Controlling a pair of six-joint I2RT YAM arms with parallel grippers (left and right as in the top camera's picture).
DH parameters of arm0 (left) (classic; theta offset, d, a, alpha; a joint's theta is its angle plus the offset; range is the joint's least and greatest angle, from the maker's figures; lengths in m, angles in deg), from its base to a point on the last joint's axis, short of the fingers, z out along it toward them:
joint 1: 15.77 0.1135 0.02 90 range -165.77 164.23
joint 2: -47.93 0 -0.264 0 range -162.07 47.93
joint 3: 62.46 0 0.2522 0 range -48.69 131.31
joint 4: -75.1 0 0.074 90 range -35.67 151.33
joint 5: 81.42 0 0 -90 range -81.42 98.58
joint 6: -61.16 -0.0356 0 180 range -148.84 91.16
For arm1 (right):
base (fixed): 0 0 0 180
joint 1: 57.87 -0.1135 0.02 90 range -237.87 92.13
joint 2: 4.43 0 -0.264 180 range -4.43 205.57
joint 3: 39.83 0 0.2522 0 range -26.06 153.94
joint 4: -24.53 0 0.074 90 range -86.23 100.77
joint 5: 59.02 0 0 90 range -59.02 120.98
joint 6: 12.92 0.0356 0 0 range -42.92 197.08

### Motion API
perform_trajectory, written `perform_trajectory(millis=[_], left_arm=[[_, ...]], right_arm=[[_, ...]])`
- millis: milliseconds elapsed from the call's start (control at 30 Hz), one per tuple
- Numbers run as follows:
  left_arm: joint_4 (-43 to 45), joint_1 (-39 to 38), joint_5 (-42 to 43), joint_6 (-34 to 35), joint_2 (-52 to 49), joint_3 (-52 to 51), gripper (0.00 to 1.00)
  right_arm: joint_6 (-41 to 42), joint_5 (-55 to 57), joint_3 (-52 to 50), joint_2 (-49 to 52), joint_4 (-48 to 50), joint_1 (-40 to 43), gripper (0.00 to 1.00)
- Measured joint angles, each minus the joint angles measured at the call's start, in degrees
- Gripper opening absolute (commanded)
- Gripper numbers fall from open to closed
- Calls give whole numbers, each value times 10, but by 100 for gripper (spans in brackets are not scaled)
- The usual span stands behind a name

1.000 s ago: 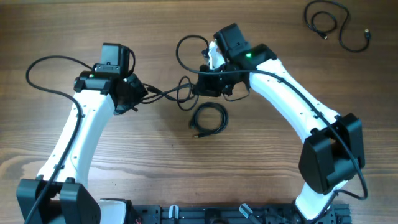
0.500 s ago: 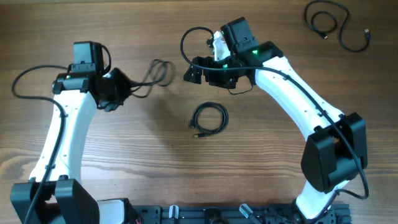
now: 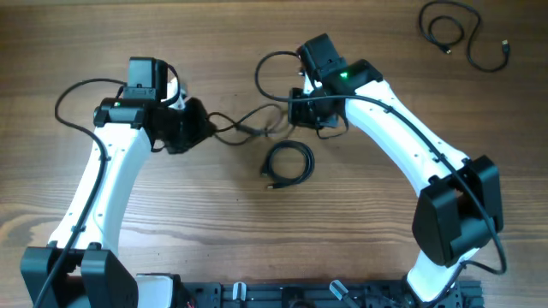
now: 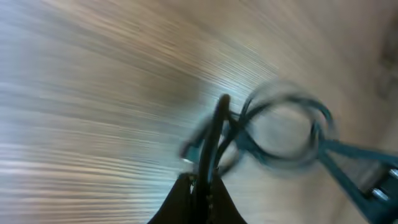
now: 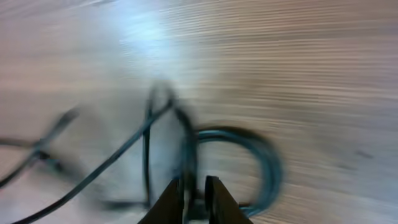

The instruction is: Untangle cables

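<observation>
The tangled cable (image 3: pixel 248 128) stretches between the two end effectors, looping and crossing midway. The left end effector (image 3: pixel 199 130) is clenched on its left end; in the blurred left wrist view the cord (image 4: pixel 219 134) rises straight from the pinched fingertips. The right end effector (image 3: pixel 295 111) is closing at the other end, still slightly open. A coiled cable (image 3: pixel 288 162) lies on the table (image 3: pixel 214 222) just below the right end effector. A loose cable (image 3: pixel 467 30) lies well beyond it, far right.
</observation>
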Motion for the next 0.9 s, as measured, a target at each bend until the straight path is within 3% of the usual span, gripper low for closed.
perform_trajectory(millis=[67,200,300,400,467,667,767,900], left_arm=[[-15,1,-81,29,0,0,8],[-16,1,-123,43,0,0,4],[-12,1,-123,48,0,0,4],[15,0,-64,46,0,0,4],[66,1,50,18,0,-1,4],[104,1,200,10,0,-1,4],[165,2,261,13,0,-3,4],[213,41,293,102,0,-3,4]], right_arm=[[19,49,0,0,-2,1,15],[40,68,0,0,-1,1,18],[34,20,-1,0,39,1,48],[-17,-87,-1,0,95,0,58],[-50,-127,-1,0,95,-8,61],[-110,-154,-1,0,95,-35,62],[-116,-156,-1,0,95,-38,64],[-145,-156,-1,0,89,-38,69]])
